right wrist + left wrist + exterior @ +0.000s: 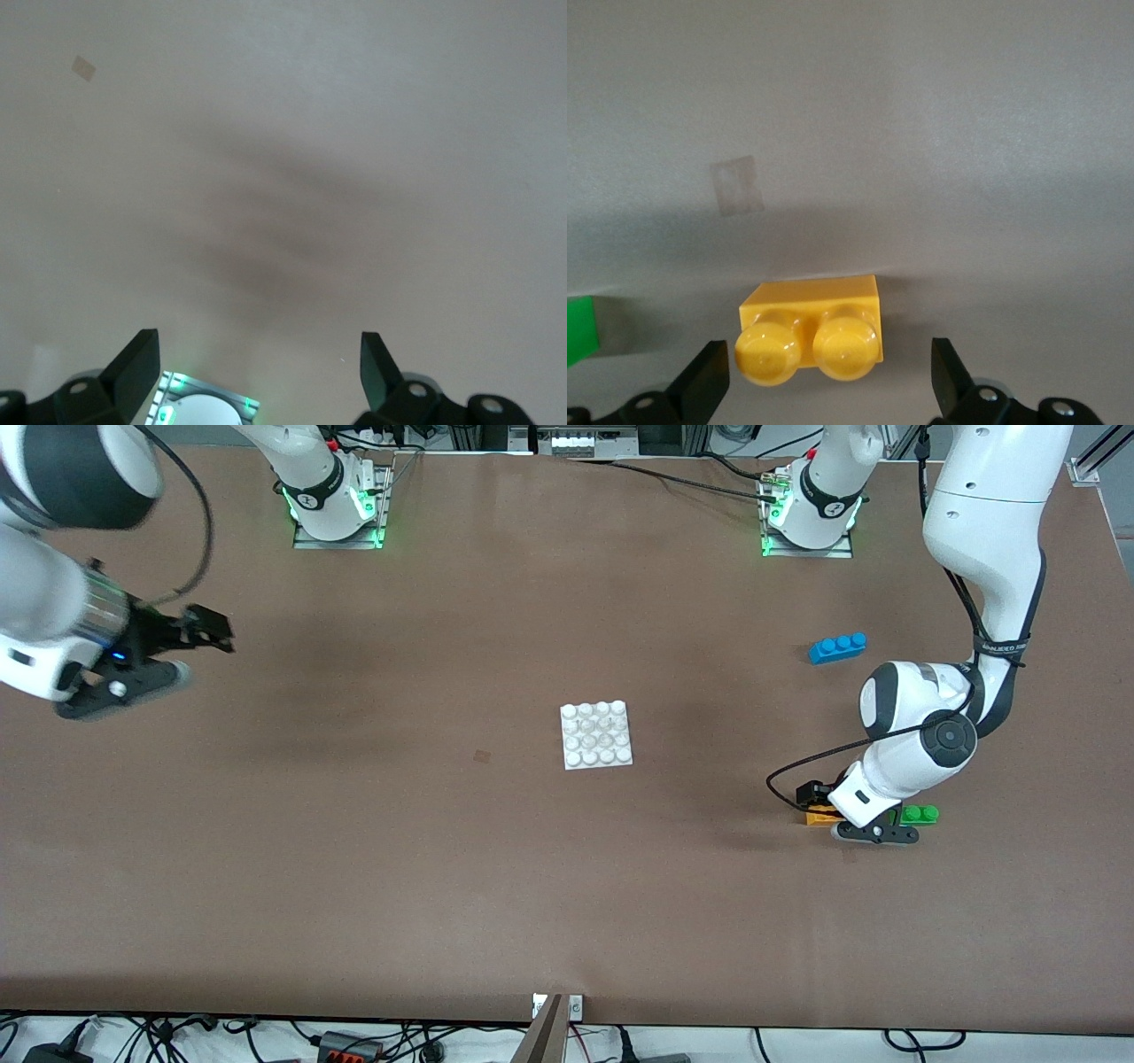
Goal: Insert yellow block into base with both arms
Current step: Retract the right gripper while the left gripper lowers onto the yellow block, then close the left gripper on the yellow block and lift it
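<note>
Reaching down, we hold our left end effector (830, 376) wide open around the yellow block (812, 332), whose long side runs across the gap between the fingers. Our right end effector (190, 651) moves open through the air, well apart. The base (597, 734) sits mid-tabletop.

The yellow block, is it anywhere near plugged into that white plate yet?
Not yet. The yellow block lies on the table beside the green brick, apart from the base, whose studs are bare. The left end effector is open around it, ungripped. The right end effector is open and moving. Lifting, carrying and pressing remain.
</note>
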Robot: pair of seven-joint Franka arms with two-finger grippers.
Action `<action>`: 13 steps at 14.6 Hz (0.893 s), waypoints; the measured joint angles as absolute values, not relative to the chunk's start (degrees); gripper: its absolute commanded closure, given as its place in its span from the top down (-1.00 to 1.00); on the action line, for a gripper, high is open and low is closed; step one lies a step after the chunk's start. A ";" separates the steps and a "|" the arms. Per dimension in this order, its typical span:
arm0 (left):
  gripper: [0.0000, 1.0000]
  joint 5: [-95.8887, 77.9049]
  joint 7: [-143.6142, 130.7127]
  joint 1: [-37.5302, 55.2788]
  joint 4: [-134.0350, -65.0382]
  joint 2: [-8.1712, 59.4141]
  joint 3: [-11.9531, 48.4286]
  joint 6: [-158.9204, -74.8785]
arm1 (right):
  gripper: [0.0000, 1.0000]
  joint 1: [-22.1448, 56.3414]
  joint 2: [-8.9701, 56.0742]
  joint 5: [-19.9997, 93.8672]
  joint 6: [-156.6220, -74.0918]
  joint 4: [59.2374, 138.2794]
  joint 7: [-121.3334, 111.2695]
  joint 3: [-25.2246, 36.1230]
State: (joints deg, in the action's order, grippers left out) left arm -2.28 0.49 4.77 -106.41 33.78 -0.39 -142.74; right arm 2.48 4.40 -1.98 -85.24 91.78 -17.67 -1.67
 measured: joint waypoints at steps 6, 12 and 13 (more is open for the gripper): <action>1.00 -2.28 0.58 4.59 -106.44 34.21 -0.49 -144.01 | 1.00 1.75 -3.19 -1.89 -85.81 96.71 -13.68 4.39; 1.00 -2.28 0.75 4.59 -106.46 34.99 -0.49 -145.16 | 1.00 0.79 -5.09 -1.83 -87.09 97.11 -13.22 4.56; 1.00 -2.28 0.78 4.59 -106.47 35.16 -0.50 -145.22 | 1.00 0.85 -5.07 -1.83 -87.13 97.16 -13.04 4.28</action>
State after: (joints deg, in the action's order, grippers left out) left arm -2.28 0.78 4.59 -106.47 35.16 -0.50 -145.22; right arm 0.85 -5.07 -1.83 -87.13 97.16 -13.04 4.28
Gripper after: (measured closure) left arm 0.000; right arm 0.000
